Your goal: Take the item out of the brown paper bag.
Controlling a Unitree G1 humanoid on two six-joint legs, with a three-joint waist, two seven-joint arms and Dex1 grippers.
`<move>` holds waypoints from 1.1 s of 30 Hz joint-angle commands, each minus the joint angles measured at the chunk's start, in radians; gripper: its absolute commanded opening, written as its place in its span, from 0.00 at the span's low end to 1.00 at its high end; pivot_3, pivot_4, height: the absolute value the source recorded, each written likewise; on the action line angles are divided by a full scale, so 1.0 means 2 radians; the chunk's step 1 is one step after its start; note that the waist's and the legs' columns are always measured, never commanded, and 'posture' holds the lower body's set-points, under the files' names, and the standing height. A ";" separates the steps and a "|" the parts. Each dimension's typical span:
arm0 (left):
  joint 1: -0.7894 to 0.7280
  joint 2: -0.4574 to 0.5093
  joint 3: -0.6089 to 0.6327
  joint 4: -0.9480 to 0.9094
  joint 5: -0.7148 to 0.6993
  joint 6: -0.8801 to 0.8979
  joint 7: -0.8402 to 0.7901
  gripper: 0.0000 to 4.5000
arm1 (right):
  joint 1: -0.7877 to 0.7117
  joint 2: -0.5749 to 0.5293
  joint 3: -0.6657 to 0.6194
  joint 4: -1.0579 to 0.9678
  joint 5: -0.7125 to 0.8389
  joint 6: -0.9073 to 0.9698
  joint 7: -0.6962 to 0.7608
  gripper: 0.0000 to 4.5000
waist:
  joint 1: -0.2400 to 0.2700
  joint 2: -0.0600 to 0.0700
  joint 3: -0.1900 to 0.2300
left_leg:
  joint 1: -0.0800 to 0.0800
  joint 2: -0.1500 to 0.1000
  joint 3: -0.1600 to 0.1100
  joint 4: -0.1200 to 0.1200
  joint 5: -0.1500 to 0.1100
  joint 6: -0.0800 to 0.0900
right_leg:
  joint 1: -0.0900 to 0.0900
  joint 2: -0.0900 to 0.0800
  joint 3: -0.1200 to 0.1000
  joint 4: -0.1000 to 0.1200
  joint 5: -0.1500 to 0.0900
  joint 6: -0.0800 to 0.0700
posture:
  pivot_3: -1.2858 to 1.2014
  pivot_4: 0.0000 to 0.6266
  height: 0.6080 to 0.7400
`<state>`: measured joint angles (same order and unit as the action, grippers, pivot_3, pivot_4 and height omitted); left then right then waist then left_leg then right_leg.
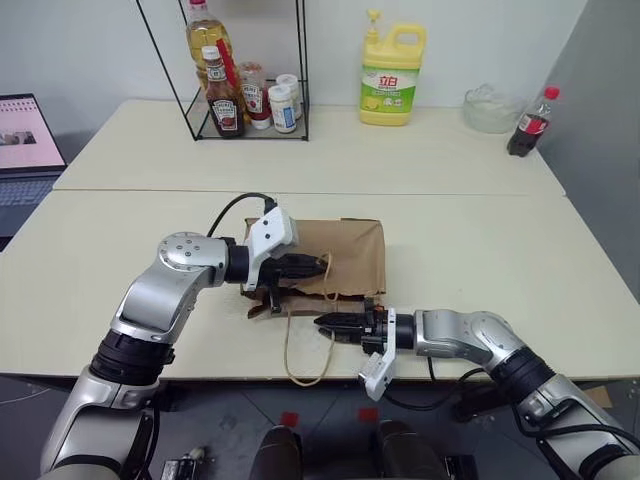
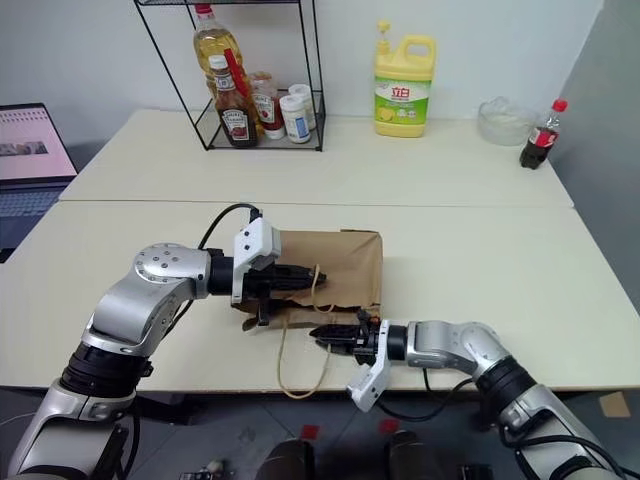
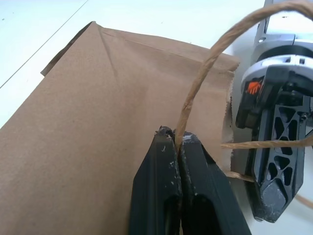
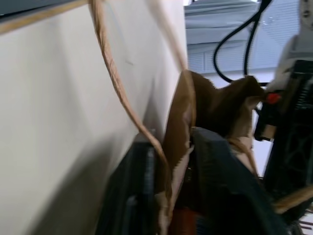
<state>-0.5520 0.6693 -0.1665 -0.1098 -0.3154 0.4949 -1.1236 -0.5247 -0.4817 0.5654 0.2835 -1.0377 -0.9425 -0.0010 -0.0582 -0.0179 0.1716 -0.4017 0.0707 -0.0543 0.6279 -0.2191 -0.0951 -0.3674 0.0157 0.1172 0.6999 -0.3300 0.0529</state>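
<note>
The brown paper bag (image 1: 335, 255) lay flat on the counter (image 1: 500, 260), its long axis running from the near edge away toward the wire rack (image 1: 245, 110), mouth toward the near edge. The left end effector (image 1: 318, 266) sat over the mouth end, its fingers (image 3: 168, 166) pressed together on a cord handle (image 3: 195, 83) that rose from between them. Just nearer the counter's edge, the right end effector (image 1: 328, 323) pointed in from the right, its fingers (image 4: 215, 161) narrowed around a handle cord. A second handle loop (image 1: 300, 355) hung over the edge. The item could not be made out; the bag's inside stayed hidden.
</note>
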 commanded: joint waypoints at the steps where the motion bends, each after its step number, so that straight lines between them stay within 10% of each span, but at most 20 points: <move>1: -0.016 -0.004 0.017 -0.012 -0.013 0.000 0.005 0.00 | 0.004 -0.001 0.020 0.019 0.002 0.006 0.011 0.00 | -0.001 -0.001 -0.001 | 0.000 0.000 0.000 0.000 0.000 0.000 | 0.000 0.000 0.000 0.000 0.000 0.000 | 0.52 0.24 1.00; 23: -0.167 -0.036 0.069 0.142 -0.003 -0.021 0.073 0.00 | 0.026 -0.012 0.019 0.047 0.101 0.041 0.098 0.00 | 0.000 -0.004 -0.002 | 0.002 0.000 -0.001 0.000 0.000 0.000 | 0.003 0.000 -0.001 -0.001 0.000 0.000 | 0.52 0.24 1.00; 33: -0.154 -0.040 0.068 0.126 -0.009 -0.016 0.068 0.00 | 0.054 -0.079 -0.026 -0.014 0.202 0.061 0.173 0.72 | 0.009 -0.004 -0.002 | 0.001 -0.002 -0.001 0.000 0.000 0.000 | 0.003 -0.002 -0.001 -0.002 0.000 0.000 | 0.52 0.24 1.00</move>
<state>-0.8555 0.5861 -0.0534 0.1740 -0.3228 0.4710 -0.9918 -0.4448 -0.5915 0.5385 0.2587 -0.6564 -0.8453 0.2884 -0.0394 -0.0254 0.1673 -0.3999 0.0669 -0.0559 0.6280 -0.2193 -0.0949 -0.3612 0.0123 0.1161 0.6969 -0.3307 0.0535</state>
